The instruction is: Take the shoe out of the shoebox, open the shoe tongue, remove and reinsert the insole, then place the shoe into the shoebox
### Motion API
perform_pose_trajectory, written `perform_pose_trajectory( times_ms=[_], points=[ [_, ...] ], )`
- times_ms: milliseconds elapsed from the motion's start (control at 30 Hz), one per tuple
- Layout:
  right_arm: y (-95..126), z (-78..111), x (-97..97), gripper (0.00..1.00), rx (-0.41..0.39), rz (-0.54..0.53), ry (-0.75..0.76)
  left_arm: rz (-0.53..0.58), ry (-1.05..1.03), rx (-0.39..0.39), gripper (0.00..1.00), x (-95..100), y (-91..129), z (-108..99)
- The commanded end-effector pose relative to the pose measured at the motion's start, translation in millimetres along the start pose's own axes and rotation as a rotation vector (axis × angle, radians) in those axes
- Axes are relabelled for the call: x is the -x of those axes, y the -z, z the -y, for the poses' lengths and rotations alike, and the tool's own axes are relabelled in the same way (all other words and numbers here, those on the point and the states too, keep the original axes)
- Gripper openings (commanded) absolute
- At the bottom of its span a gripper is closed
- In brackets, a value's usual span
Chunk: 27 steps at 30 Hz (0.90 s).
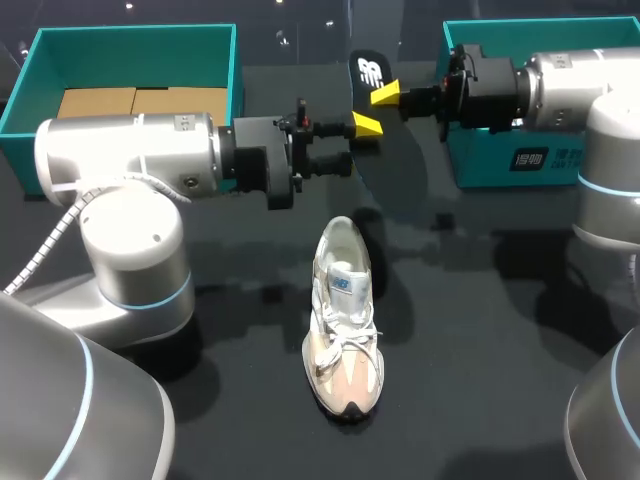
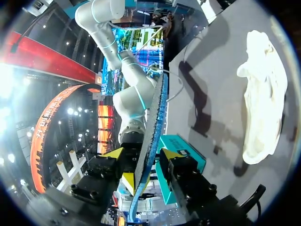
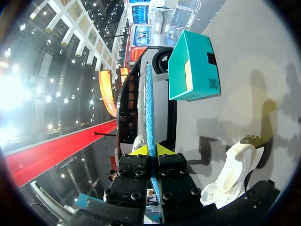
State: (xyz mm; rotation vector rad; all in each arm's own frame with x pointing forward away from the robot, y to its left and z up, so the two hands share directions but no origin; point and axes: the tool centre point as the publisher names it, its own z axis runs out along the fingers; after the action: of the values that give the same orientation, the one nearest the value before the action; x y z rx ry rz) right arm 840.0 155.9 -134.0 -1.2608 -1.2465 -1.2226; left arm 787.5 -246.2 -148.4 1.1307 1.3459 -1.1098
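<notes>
Dark tabletop [image 1: 480, 300]; shoe [image 1: 345, 320] lies on it below both arms' fingers. Insole [image 1: 369, 70] edge-on, clamped between right fingers [image 3: 139, 151]. Left fingers [image 2: 114, 153] spread either side, gaps showing. Insole likely light, thin, floppy: pinch flat faces, near heel end.

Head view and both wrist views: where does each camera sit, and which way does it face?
Head view: above and behind, looking down on the table; both arms and the shoe show.
Left wrist view: on that wrist, facing along the open left gripper toward the right arm.
Right wrist view: on that wrist, facing along the right gripper, shut on the insole.
All three share insole and shoe.
</notes>
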Motion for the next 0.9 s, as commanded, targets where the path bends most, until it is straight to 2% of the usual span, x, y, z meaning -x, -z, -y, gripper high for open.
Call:
perform_pose_trajectory(
  times_ms=[33,900],
  points=[
    [-2,2.8,0.4,0.0,-0.003,0.002,-0.008,-0.005,-0.002,0.013,0.43,-1.8,-4,1],
    [-10,18.0,2.1,0.0,0.008,0.002,-0.039,-0.031,-0.041,0.05,0.35,-9.0,-7,4]
  ],
)
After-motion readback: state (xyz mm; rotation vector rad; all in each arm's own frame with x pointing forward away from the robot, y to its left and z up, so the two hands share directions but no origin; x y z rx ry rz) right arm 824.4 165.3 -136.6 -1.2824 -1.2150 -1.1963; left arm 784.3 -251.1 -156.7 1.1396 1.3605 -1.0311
